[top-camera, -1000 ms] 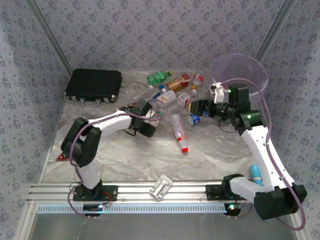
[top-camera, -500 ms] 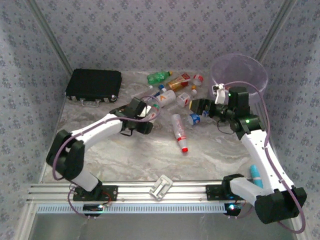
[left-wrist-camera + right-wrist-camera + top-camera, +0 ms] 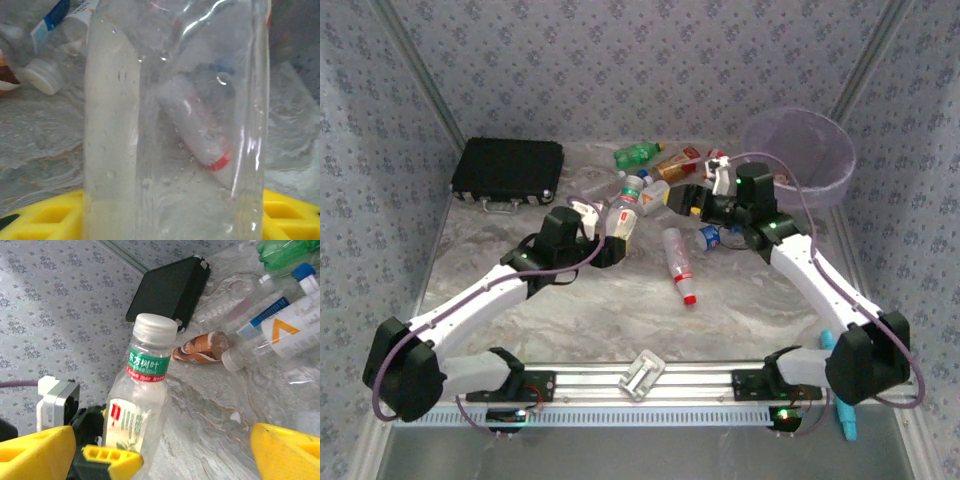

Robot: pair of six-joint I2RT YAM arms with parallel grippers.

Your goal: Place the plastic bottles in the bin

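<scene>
Left pincer (image 3: 616, 232) clamped, right pincer (image 3: 682, 198) spread wide.

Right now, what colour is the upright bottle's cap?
White cap, best in the right wrist view.

The left arm (image 3: 470, 305) and right arm (image 3: 820, 278) match: white link shells between black joint housings, each on a black base (image 3: 505, 385). Small green lights (image 3: 772, 226) glow on the casings. A thin purple cable (image 3: 15, 384) trails along each arm. The jaws carry slotted yellow pads (image 3: 35, 452). A white camera block (image 3: 55, 405) sits at each wrist.
</scene>
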